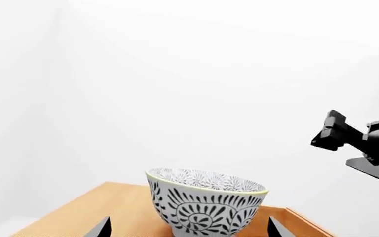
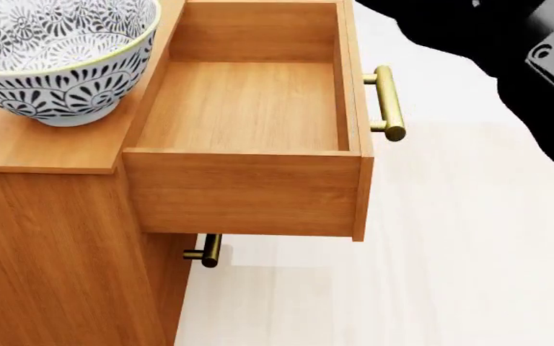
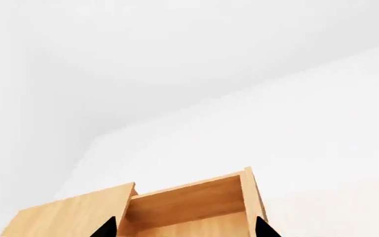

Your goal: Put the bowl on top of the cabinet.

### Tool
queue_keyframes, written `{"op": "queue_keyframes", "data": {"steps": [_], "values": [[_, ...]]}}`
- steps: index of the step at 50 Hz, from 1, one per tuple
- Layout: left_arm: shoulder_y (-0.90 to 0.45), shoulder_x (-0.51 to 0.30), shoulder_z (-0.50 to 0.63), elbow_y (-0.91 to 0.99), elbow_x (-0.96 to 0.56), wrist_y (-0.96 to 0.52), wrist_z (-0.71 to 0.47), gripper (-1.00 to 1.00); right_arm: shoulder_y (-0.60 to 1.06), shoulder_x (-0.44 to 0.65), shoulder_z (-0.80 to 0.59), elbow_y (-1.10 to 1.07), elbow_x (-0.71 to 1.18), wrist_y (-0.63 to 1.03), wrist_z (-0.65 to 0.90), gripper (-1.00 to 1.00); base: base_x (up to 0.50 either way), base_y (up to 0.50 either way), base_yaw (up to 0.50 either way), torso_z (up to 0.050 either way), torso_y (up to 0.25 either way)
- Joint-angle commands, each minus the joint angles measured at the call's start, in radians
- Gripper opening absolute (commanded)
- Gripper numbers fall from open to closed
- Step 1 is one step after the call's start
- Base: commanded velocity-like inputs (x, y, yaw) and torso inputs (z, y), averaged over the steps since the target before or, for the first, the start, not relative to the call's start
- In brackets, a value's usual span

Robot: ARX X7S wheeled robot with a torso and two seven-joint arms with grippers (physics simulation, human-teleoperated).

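The round deep ceramic bowl with the dark floral pattern (image 2: 60,54) stands upright on the flat top of the orange-brown wood-grain cabinet (image 2: 37,140), beside its pulled-out top drawer (image 2: 248,108). Placement looks done. The left gripper (image 1: 189,229) is spread wide, tips flanking the bowl without contact; the right gripper (image 3: 184,228) is likewise parted and empty. Next comes a clean retreat.

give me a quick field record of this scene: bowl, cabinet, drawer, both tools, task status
bowl: bowl upright on the cabinet top, nothing gripping it
cabinet: cabinet orange-brown wood, flat top
drawer: top drawer pulled open, empty, brass handle on its front
left tool: left tool open, fingertips either side of the bowl, apart from it
right tool: right tool open, holds nothing, facing the open drawer
task status: bowl appears placed on top
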Motion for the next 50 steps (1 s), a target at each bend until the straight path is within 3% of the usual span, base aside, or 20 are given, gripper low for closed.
{"op": "queue_keyframes", "data": {"steps": [1, 4, 10, 26, 40, 47, 50], "values": [[-0.015, 0.016, 0.018, 0.001, 0.007, -0.022, -0.002, 1.00, 0.064, 0.182, -0.209, -0.516, -0.299, -0.488, 0.157, 1.00, 0.00, 0.00, 0.00, 0.000, 0.000], [-0.014, 0.024, 0.023, -0.010, 0.010, -0.018, 0.005, 1.00, 0.064, 0.212, -0.301, -0.614, -0.424, -0.572, 0.279, 1.00, 0.00, 0.00, 0.00, 0.000, 0.000], [-0.012, 0.022, 0.025, -0.011, 0.012, -0.017, 0.002, 1.00, 0.026, 0.332, -0.353, -0.798, -0.608, -0.803, 0.429, 1.00, 0.00, 0.00, 0.00, 0.000, 0.000], [-0.007, 0.009, 0.032, -0.002, 0.018, -0.017, -0.012, 1.00, 0.008, 0.485, -0.492, -1.080, -1.058, -1.027, 0.860, 1.00, 0.00, 0.00, 0.00, 0.000, 0.000], [0.015, -0.027, 0.030, -0.003, 0.032, 0.008, -0.029, 1.00, 0.039, 0.643, -0.563, -1.270, -1.480, -0.985, 1.216, 1.00, 0.00, 0.00, 0.00, 0.000, 0.000], [0.069, -0.105, 0.008, -0.007, 0.043, 0.079, -0.059, 1.00, -0.051, 0.915, -0.349, -1.418, -1.637, -0.730, 1.240, 1.00, 0.00, 0.00, 0.00, 0.000, 0.000], [0.091, -0.169, -0.008, 0.005, 0.056, 0.106, -0.085, 1.00, -0.048, 1.017, -0.326, -1.478, -1.681, -0.672, 1.235, 1.00, 0.00, 0.00, 0.00, 0.000, 0.000]]}}
